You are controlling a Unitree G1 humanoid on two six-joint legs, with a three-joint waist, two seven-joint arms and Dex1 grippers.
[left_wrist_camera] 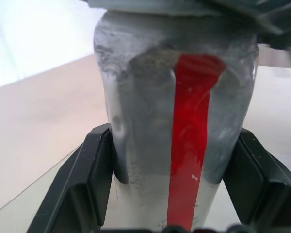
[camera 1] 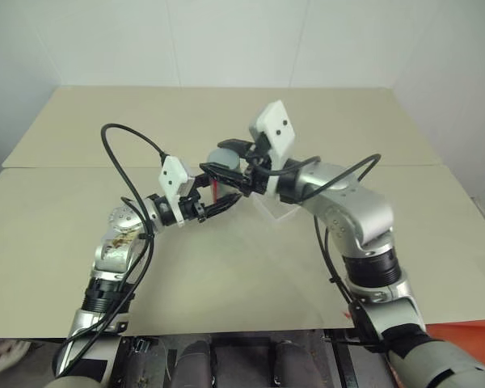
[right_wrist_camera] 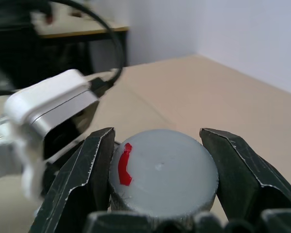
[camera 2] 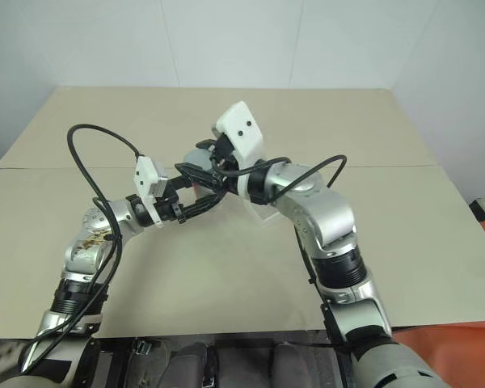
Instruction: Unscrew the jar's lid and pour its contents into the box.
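Observation:
The jar (left_wrist_camera: 145, 145) is clear, with grey powdery contents and a vertical red stripe, and it is held upright above the table's middle. My left gripper (camera 1: 217, 202) is shut on its body, a black finger (left_wrist_camera: 92, 170) pressed to each side. The round grey lid (right_wrist_camera: 167, 172), marked with a small red arc, sits on top of the jar. My right gripper (camera 1: 229, 164) comes in from the right and is shut on the lid, with fingers (right_wrist_camera: 89, 165) against its rim. The clear box (camera 1: 280, 212) lies faintly visible on the table under the right wrist.
The beige table (camera 1: 226, 275) stretches wide on all sides, with a seam running across it behind the arms. A black cable (camera 1: 125, 153) loops up from the left arm. White walls stand behind the table's far edge.

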